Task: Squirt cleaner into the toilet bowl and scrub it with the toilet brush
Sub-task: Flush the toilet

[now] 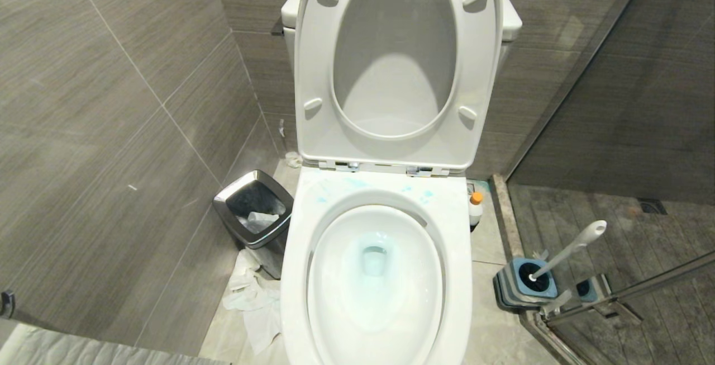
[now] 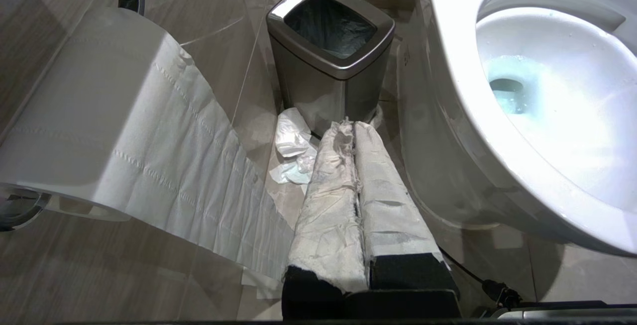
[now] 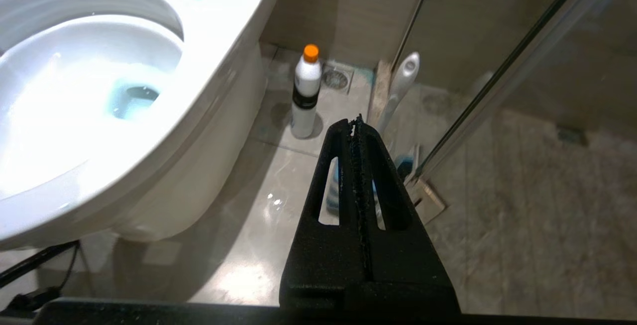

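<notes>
The white toilet bowl (image 1: 296, 275) fills the middle of the head view, seat and lid raised, with turquoise water in its basin and blue smears on the back rim. To its right on the floor stands the cleaner (image 1: 475, 208), a pale bottle with an orange cap, also in the right wrist view (image 3: 305, 97). Further right the toilet brush (image 1: 572, 247) leans in its blue-and-grey holder (image 1: 525, 289). Neither arm shows in the head view. My right gripper (image 3: 354, 122) is shut and empty, low beside the bowl, in front of the brush (image 3: 400, 83). My left gripper (image 2: 351, 126), paper-wrapped, is shut and empty left of the bowl.
A steel bin (image 1: 254, 214) stands left of the toilet, with crumpled tissue (image 1: 254, 303) on the floor in front of it. A toilet paper roll (image 2: 89, 111) hangs on the left wall. A glass shower partition (image 1: 614, 102) and its metal floor rail (image 1: 631, 292) close off the right.
</notes>
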Motion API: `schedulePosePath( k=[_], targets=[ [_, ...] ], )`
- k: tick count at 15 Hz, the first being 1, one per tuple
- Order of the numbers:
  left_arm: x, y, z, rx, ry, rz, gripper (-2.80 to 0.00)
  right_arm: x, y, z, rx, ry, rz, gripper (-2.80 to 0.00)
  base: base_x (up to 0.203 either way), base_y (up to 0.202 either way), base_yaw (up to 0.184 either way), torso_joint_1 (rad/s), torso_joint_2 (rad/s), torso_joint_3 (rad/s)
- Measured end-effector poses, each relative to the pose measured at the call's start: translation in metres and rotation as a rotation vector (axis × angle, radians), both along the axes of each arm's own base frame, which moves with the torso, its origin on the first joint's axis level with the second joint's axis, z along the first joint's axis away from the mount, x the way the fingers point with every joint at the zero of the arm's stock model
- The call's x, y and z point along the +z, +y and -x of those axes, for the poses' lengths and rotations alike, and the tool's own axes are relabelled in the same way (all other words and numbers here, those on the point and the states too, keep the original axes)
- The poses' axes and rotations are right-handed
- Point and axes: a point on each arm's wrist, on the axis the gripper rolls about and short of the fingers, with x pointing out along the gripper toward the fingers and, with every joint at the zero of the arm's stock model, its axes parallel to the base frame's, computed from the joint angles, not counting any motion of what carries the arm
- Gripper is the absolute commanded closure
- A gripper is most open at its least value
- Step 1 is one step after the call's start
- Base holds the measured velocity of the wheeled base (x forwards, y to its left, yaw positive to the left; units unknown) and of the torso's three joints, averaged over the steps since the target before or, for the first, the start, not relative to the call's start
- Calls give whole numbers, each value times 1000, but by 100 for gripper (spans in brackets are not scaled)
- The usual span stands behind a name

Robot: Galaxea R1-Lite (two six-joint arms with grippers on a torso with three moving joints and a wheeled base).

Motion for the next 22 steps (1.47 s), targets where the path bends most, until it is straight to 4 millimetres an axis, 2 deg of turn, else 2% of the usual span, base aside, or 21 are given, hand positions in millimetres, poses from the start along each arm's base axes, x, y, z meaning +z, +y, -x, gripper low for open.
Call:
schedulePosePath(
  k=[4, 22],
  targets=[
    [0, 0, 0, 0, 0, 0, 0, -3, 0, 1, -9, 14, -62, 0, 0, 0, 0, 0, 0, 0],
    [0, 0, 0, 0, 0, 0, 0, -3, 0, 1, -9, 12, -76, 0, 0, 0, 0, 0, 0, 0]
  ],
)
